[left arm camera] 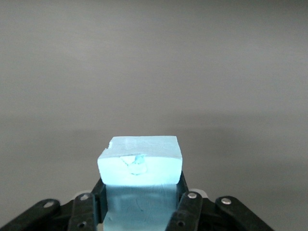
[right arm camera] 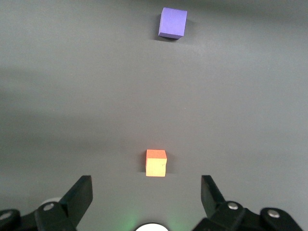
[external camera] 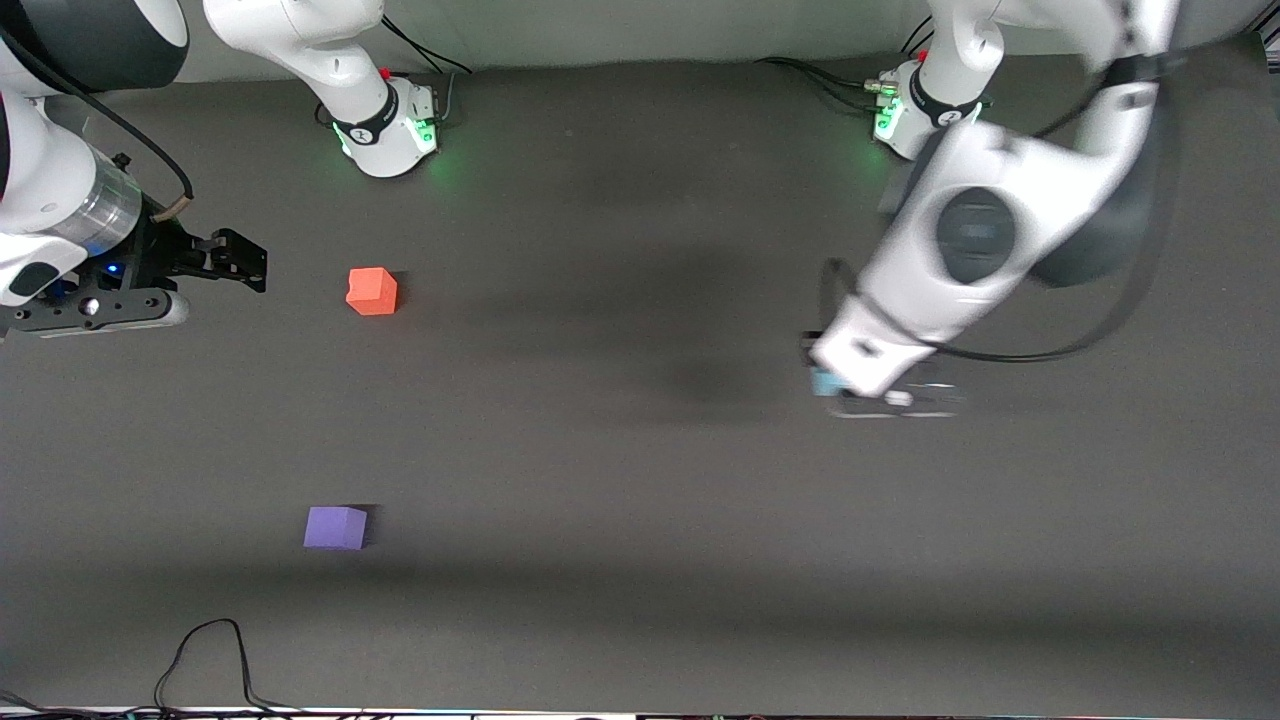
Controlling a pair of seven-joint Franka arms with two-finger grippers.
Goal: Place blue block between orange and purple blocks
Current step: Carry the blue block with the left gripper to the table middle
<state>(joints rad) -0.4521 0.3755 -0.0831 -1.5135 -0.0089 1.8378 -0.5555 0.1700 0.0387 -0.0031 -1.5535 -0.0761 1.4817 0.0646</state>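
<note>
My left gripper point(external camera: 848, 390) point(left arm camera: 140, 186) is shut on the light blue block point(external camera: 825, 382) point(left arm camera: 140, 163), over the table toward the left arm's end. The block fills the gap between the black fingers point(left arm camera: 188, 204). The orange block point(external camera: 372, 291) point(right arm camera: 156, 163) sits on the mat toward the right arm's end. The purple block point(external camera: 335, 527) point(right arm camera: 173, 22) lies nearer to the front camera than the orange one, well apart from it. My right gripper point(external camera: 243, 262) point(right arm camera: 147, 190) hangs open and empty beside the orange block, at the right arm's end.
The dark grey mat point(external camera: 620, 520) covers the table. The two arm bases point(external camera: 392, 125) point(external camera: 905, 112) stand along the edge farthest from the front camera. A black cable point(external camera: 212, 655) loops at the edge nearest to that camera.
</note>
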